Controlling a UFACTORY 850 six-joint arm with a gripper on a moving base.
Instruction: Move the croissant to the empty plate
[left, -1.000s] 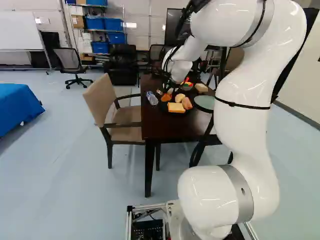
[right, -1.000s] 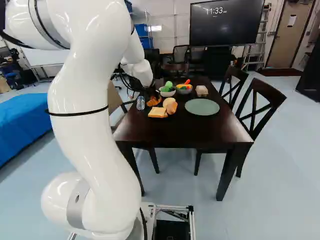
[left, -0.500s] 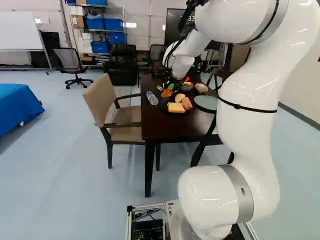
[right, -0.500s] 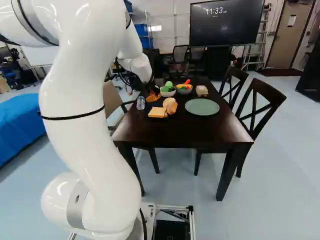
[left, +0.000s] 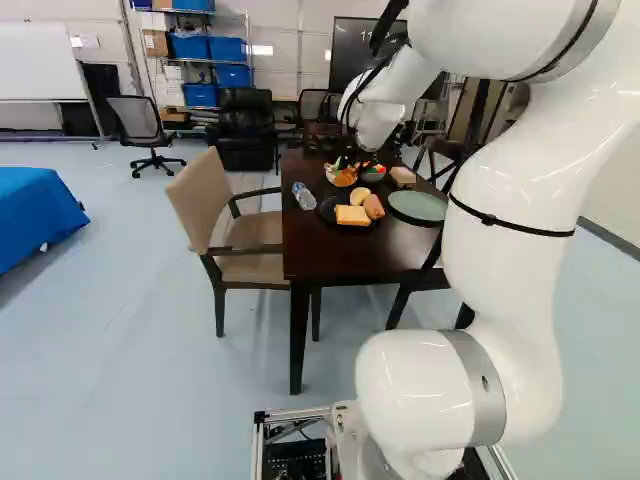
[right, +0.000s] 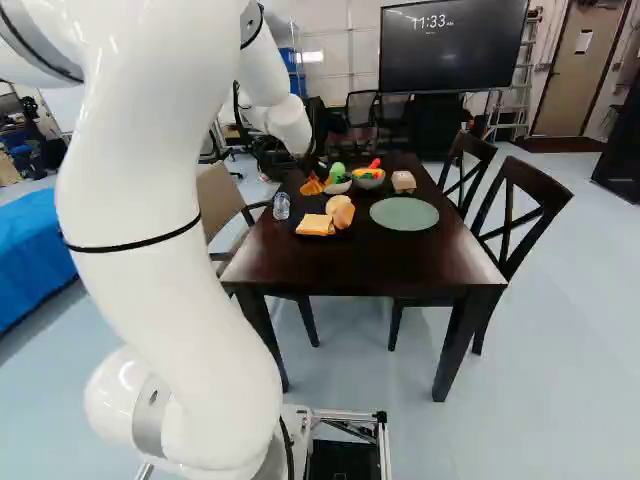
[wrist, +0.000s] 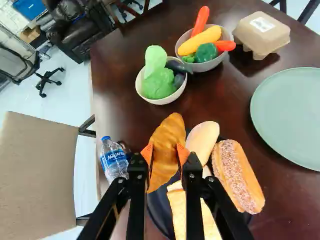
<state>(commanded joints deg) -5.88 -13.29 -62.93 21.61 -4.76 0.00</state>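
Croissant (wrist: 167, 131), one: your task piece, between the orange pads, seemingly lifted and beyond the black plate (left: 325, 211) as the left base view shows it. Gripper (wrist: 166, 152), one: clamped on the croissant, a pad to each long side. Reason, as you may judge it: the narrow width suits the fingers, and both ends jut free, so the piece can go down flat on its belly. Bun (wrist: 202, 140), roll (wrist: 237, 175) and bread (wrist: 177, 202): on the black plate, close-packed; a likely reason to raise your croissant well above that plate before any sideways travel. Bottle (right: 281, 207), lying on its side: left of the black plate in the right base view. Bowls, two, of vegetables (wrist: 159, 101) and (wrist: 221, 62): beyond the black plate, a hazard if your croissant swings wide and low. Carton (right: 403, 182): beyond the black plate, to its right in the right base view. Green plate (right: 404, 214), bare: right of the black plate there, your destination. Step in hand, by judgement: carrying, with the placing undone. Next, you want a level pass above the black plate's load, then a gentle lowering and release mid-plate, lest the croissant tip or roll.
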